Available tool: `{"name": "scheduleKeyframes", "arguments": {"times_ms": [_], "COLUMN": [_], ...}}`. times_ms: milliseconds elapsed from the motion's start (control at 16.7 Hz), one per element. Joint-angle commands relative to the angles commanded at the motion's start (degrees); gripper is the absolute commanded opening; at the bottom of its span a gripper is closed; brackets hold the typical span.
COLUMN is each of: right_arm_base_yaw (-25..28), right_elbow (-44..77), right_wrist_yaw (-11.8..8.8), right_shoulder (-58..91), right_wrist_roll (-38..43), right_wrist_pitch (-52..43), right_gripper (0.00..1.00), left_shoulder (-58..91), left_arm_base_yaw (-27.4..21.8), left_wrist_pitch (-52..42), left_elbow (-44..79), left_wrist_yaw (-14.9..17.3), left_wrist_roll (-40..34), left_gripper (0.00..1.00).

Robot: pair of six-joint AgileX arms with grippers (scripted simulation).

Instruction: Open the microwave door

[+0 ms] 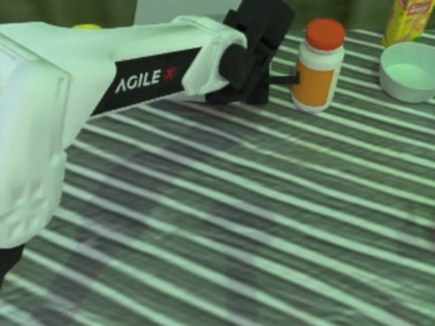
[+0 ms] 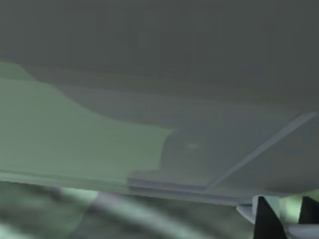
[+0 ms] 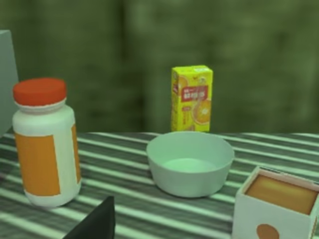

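The pale grey microwave (image 1: 178,9) stands at the table's far edge, its door (image 2: 164,104) filling the left wrist view.

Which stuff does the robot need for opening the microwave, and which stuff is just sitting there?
Needed for the job:
- microwave, mostly hidden behind the arm
- microwave door, filling the left wrist view
- left gripper, up against the microwave

Just sitting there:
- orange-lidded bottle
- white bowl
- yellow juice carton
- white box with an orange top
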Motion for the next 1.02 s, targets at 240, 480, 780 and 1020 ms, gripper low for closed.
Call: {"name": "scheduleKeyframes", "arguments": {"times_ms": [240, 480, 780, 1020], "right_arm_base_yaw": [0.0, 0.0, 0.0, 0.0], "right_elbow": [0.0, 0.0, 0.0, 0.0], "right_wrist_yaw": [0.0, 0.0, 0.0, 0.0], "right_shoulder": [0.0, 0.0, 0.0, 0.0], "right_wrist_roll": [0.0, 0.0, 0.0, 0.0], "right_wrist_pitch": [0.0, 0.0, 0.0, 0.0], "right_gripper": [1.00, 1.00, 1.00, 1.00], "left_shoulder": [0.0, 0.4, -2.0, -3.1], "left_arm_base_yaw": [0.0, -0.5, 0.1, 0.4], "left_wrist_pitch": [0.0, 0.1, 2.3, 3.3], "left_elbow": [0.0, 0.0, -3.4, -5.2], "left_wrist_yaw": [0.0, 0.4, 1.6, 2.3], "left_wrist_roll": [0.0, -0.2, 2.1, 3.4], "left_gripper": [0.00, 0.00, 0.00, 0.00]}}
